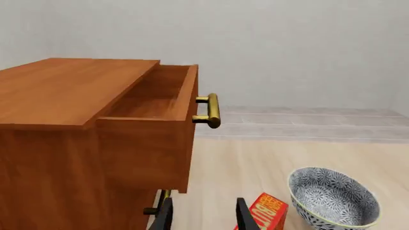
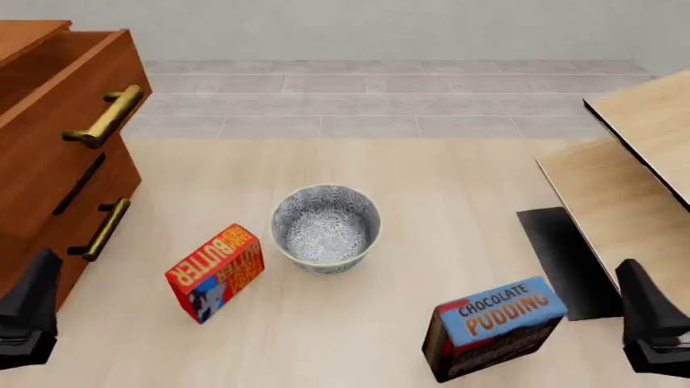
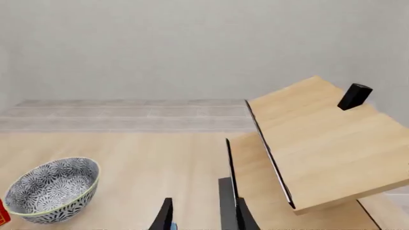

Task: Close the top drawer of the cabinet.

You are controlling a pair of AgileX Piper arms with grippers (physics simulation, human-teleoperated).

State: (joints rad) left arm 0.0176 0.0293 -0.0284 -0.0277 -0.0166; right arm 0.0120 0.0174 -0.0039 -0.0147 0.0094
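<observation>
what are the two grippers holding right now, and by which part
Nothing is held. The left gripper and the right gripper both show bare gaps between their fingers, clear of the open reddish-brown wooden top drawer.

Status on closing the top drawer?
Nothing done yet: the top drawer sticks out of the cabinet, its inside showing. Nothing in hand: the left tool is open, short of the handle, and the right tool is open and off to the side. Left: reach and push it shut.
</observation>
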